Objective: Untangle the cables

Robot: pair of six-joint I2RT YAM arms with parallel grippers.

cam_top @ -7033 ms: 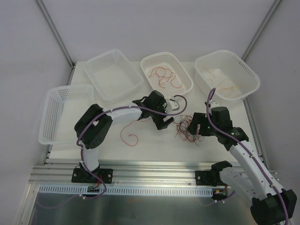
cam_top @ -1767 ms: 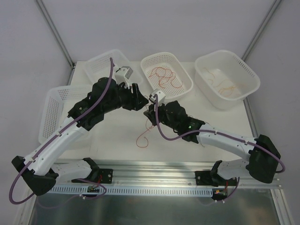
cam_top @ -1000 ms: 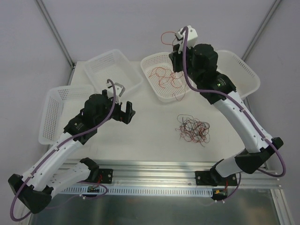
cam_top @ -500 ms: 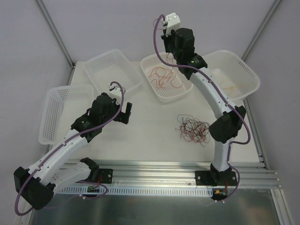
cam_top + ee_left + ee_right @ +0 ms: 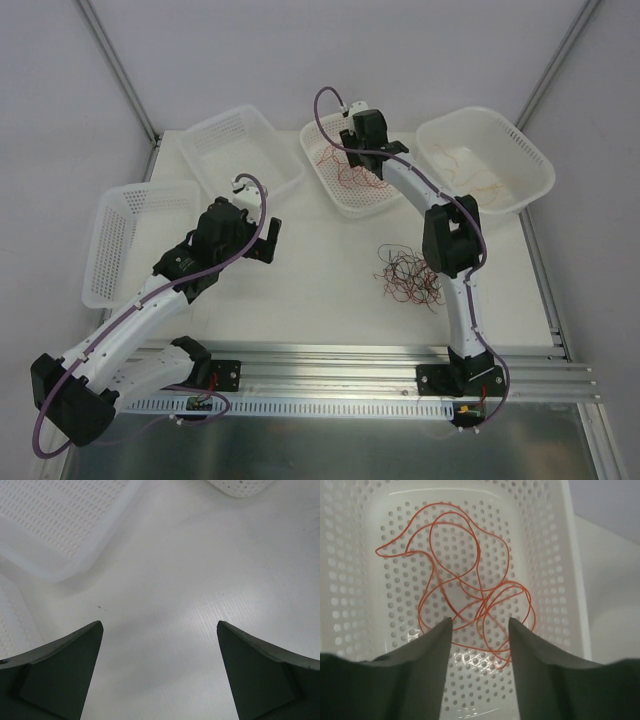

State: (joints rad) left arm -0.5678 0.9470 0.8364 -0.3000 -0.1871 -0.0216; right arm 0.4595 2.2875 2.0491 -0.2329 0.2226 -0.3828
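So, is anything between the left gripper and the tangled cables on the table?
Nothing visible: bare table lies between the left gripper and the tangled cables. The right arm stands at the pile's far side, not in between.

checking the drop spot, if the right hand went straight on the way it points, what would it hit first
Most likely the red cables lying loose in the middle basket, straight ahead of the right hand. The basket's perforated floor lies just under them. How far off they are is unclear.

Your twelve-o'clock basket (image 5: 547, 570) glossy perforated white plastic, its cables (image 5: 470, 587) smooth orange sheathing, your table (image 5: 200, 605) matt, finely ribbed.
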